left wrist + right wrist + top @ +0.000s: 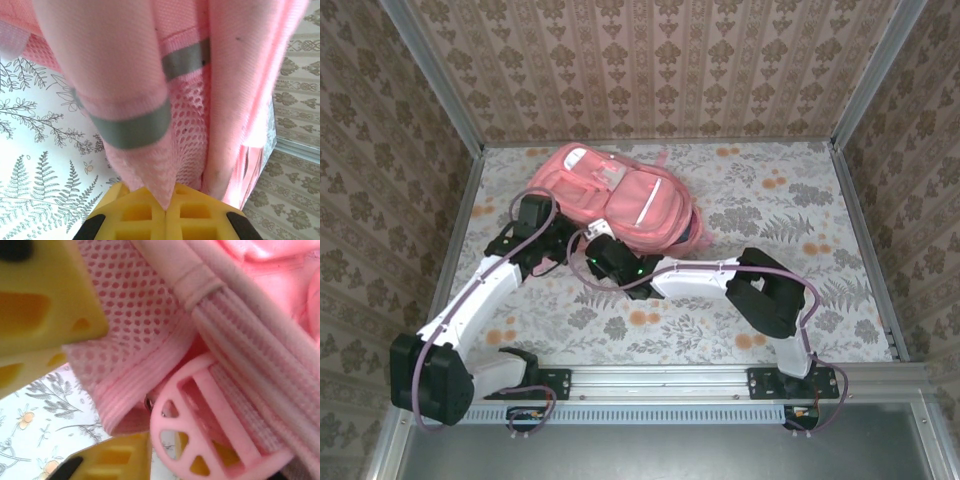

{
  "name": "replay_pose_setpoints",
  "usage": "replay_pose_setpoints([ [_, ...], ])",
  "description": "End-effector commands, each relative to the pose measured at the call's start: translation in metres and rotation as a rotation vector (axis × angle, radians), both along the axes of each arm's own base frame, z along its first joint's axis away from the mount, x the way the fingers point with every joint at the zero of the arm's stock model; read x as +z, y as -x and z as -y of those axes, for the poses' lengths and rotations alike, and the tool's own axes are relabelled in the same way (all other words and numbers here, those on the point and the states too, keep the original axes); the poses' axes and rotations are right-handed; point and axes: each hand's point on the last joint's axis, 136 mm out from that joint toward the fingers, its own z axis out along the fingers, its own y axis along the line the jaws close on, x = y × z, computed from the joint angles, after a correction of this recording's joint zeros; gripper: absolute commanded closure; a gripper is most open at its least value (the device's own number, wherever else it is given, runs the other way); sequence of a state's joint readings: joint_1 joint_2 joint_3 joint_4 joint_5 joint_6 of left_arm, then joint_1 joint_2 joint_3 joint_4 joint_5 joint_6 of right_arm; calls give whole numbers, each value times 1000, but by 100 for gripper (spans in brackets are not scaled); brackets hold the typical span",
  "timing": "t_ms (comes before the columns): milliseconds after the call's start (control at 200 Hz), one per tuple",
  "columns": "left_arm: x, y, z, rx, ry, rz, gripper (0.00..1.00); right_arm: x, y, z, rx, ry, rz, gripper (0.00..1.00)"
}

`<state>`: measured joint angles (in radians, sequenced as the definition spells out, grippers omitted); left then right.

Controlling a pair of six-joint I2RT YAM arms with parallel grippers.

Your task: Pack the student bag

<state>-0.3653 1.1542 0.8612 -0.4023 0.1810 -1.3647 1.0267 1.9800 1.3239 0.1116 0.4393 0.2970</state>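
Observation:
The student bag (620, 200), pink with white trim, lies on its side at the back middle of the table. My left gripper (548, 258) is at the bag's near left edge. Its yellow fingers (135, 215) are shut on a point of pink mesh fabric (160, 185) below a grey band (135, 127). My right gripper (594, 240) is at the bag's near edge, just right of the left one. Its yellow fingers (45, 305) sit above and below a folded mesh strap end (125, 375) of the bag, both touching it, beside a pink plastic buckle (210, 435).
The table (770, 200) has a floral cloth. Metal rails (865, 240) and patterned walls close it in on three sides. Free room lies to the right of the bag and in front of the arms.

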Motion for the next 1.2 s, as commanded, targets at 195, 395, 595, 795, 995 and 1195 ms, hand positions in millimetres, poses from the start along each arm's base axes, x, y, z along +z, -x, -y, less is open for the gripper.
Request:
replay_pose_setpoints([
  [195,38,-11,7,-9,57,117,100,14,2,21,-18,-40,-8,100],
  [395,24,-16,-6,12,27,100,100,13,24,44,-31,-73,-69,100],
  [595,17,-17,-10,16,26,94,100,3,34,68,-69,-39,-94,100],
  [795,12,-17,-7,-28,5,99,100,1,34,70,-56,-39,-140,95],
  [995,12,-8,-2,-114,-30,104,100,-2,20,75,-87,-39,-173,85],
  [1195,-3,22,-12,-240,-158,49,90,4,11,84,-98,-32,-180,77],
])
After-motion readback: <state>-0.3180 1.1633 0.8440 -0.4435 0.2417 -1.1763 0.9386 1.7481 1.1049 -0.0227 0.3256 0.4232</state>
